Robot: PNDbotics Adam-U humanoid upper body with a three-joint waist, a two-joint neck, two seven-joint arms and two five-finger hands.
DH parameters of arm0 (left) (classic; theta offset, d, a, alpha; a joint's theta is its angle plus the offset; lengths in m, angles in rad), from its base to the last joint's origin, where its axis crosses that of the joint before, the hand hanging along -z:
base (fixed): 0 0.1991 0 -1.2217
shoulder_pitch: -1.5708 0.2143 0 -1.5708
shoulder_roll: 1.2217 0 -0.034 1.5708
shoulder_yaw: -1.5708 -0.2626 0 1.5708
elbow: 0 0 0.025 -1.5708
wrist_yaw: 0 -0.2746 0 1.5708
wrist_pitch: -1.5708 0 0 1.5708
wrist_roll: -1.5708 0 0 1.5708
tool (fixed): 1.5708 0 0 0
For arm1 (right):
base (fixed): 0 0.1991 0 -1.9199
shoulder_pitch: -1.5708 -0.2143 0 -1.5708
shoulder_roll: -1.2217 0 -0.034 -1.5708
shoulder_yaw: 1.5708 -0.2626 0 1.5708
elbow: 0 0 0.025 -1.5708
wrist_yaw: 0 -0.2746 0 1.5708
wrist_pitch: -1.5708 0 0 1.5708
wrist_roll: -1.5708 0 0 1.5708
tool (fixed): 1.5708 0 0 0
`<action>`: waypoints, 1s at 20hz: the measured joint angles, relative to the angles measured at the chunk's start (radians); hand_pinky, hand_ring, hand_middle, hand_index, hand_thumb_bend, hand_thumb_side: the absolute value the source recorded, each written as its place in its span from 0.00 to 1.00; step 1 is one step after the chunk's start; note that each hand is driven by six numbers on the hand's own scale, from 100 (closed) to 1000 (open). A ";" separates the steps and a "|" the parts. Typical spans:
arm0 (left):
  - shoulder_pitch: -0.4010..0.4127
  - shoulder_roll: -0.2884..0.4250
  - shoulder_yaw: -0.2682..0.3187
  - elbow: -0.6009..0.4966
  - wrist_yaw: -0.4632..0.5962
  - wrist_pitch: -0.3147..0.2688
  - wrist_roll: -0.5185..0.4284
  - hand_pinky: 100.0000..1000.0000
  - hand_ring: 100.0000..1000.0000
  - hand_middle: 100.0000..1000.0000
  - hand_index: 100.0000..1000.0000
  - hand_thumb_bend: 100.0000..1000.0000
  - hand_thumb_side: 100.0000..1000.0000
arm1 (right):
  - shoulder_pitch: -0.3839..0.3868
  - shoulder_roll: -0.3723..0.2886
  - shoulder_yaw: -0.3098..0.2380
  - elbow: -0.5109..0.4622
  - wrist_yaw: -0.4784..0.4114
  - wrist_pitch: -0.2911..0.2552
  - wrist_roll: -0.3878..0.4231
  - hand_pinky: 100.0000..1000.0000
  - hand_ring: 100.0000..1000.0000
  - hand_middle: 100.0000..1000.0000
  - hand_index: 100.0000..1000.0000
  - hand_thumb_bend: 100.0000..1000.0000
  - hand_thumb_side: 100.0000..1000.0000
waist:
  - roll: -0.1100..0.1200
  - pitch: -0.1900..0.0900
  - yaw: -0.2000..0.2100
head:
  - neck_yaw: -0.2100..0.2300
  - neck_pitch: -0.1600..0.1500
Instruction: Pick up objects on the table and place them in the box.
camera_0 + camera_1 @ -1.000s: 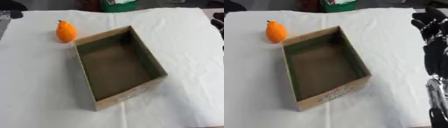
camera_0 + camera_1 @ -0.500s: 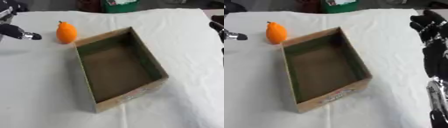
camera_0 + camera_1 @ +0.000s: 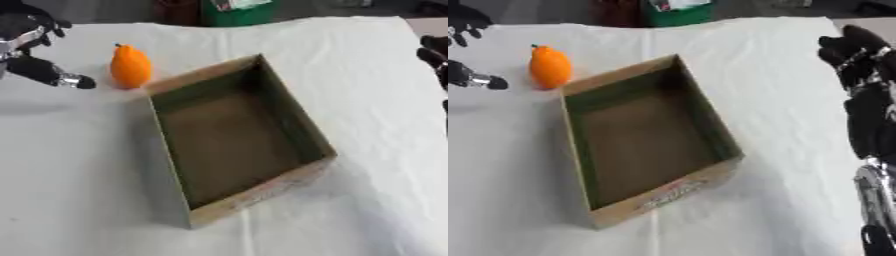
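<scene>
Both views come from one stereo pair mounted above the near edge of the table (image 3: 367,65), facing forward and tilted steeply down at the work surface. The cardboard box (image 3: 302,132) fills the centre of each frame at close range. The orange fruit (image 3: 130,66) sits far left in both. The left eye view reaches further left and takes in more of the left hand (image 3: 26,40). The right eye view reaches further right and takes in the right hand (image 3: 861,60) with its forearm. Box, fruit and far table edge are common to both.
</scene>
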 measured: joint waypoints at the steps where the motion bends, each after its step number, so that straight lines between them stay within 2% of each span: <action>1: -0.003 -0.007 0.001 0.004 0.007 0.004 0.001 0.49 0.72 0.78 1.00 0.74 0.71 | 0.000 0.000 0.001 0.000 0.000 0.001 0.002 0.89 0.86 0.69 0.86 0.00 1.00 | 0.000 0.002 -0.002 | 0.002 -0.003; 2: -0.007 -0.012 0.002 0.007 0.012 0.007 0.004 0.49 0.72 0.78 1.00 0.74 0.71 | -0.002 0.000 0.001 0.000 0.000 0.002 0.004 0.89 0.86 0.69 0.86 0.00 1.00 | 0.001 0.004 -0.005 | 0.004 -0.003; 4: -0.012 -0.021 0.004 0.014 0.015 0.014 0.011 0.48 0.72 0.77 1.00 0.66 0.63 | -0.005 0.000 0.002 0.000 0.000 0.001 0.006 0.89 0.86 0.69 0.86 0.00 1.00 | 0.001 0.008 -0.009 | 0.009 -0.007; 6: -0.020 -0.032 0.007 0.023 0.015 0.019 0.019 0.48 0.72 0.75 1.00 0.60 0.59 | -0.008 0.001 0.003 0.000 0.000 0.001 0.009 0.89 0.86 0.69 0.86 0.00 1.00 | 0.002 0.014 -0.015 | 0.014 -0.013; 9: -0.029 -0.049 0.017 0.044 0.028 0.023 0.026 0.48 0.71 0.75 1.00 0.56 0.55 | -0.008 0.001 0.007 0.000 0.001 0.003 0.012 0.89 0.85 0.68 0.85 0.00 1.00 | 0.006 0.022 -0.021 | 0.022 -0.021; 16: -0.044 -0.070 0.038 0.085 0.079 0.041 0.021 0.46 0.71 0.74 1.00 0.54 0.54 | -0.018 0.001 0.007 0.000 0.003 0.003 0.011 0.89 0.85 0.68 0.85 0.00 1.00 | 0.008 0.036 -0.033 | 0.032 -0.038; 20: -0.052 -0.083 0.050 0.109 0.078 0.064 0.034 0.44 0.69 0.73 0.96 0.52 0.53 | -0.025 0.002 0.008 0.000 0.004 0.004 0.011 0.90 0.85 0.68 0.85 0.00 1.00 | 0.010 0.045 -0.042 | 0.037 -0.047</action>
